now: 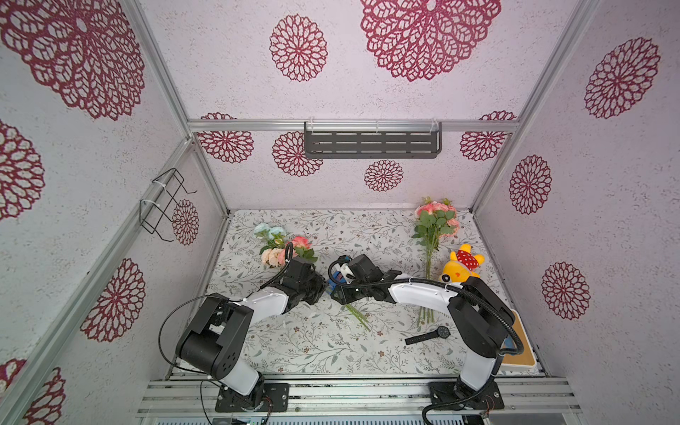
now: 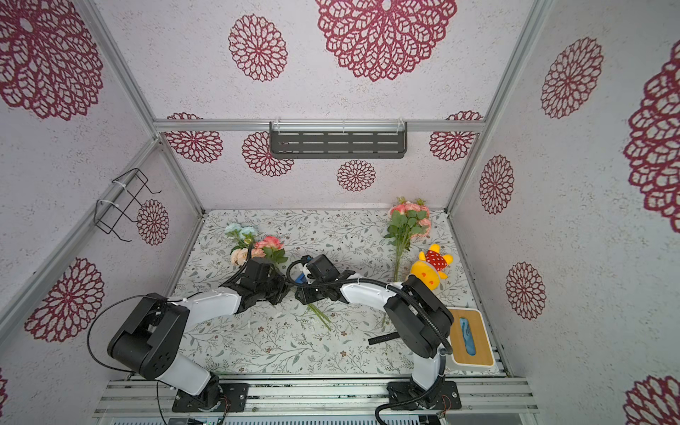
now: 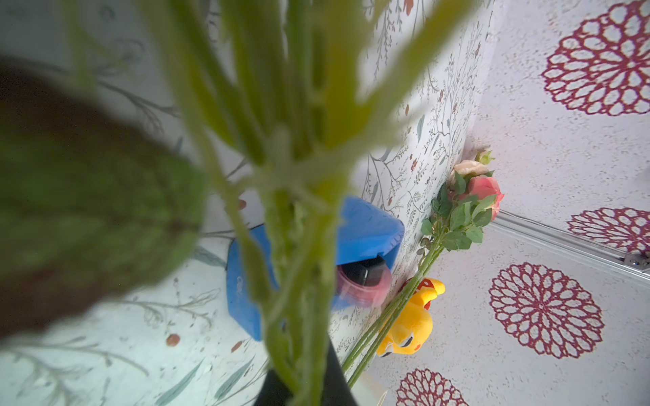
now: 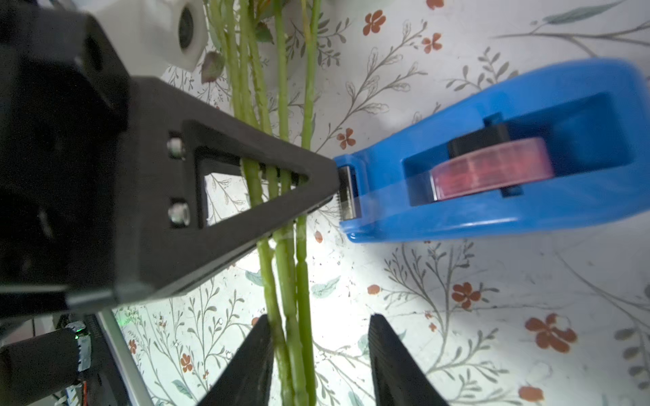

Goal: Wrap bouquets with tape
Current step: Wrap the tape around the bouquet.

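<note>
One bouquet (image 1: 283,247) with pale blue, pink and peach blooms lies at the left of the table, its stems (image 1: 358,318) running toward the front. My left gripper (image 3: 302,386) is shut on these stems, which fill the left wrist view as a green blur. In the right wrist view my right gripper (image 4: 320,351) stands open around the same stems (image 4: 292,316), which lie close to one finger. The blue dispenser (image 4: 492,158) holding the tape (image 4: 492,172) lies just beyond, its cutter by the left gripper's finger (image 4: 246,186). The other bouquet (image 1: 434,224) lies at the back right.
A yellow plush toy (image 1: 461,266) lies right of the second bouquet's stems. A black wristwatch (image 1: 430,335) rests near the front right. A wood-topped box (image 2: 469,338) sits at the right edge. A dark shelf (image 1: 371,141) and a wire rack (image 1: 165,204) hang on the walls.
</note>
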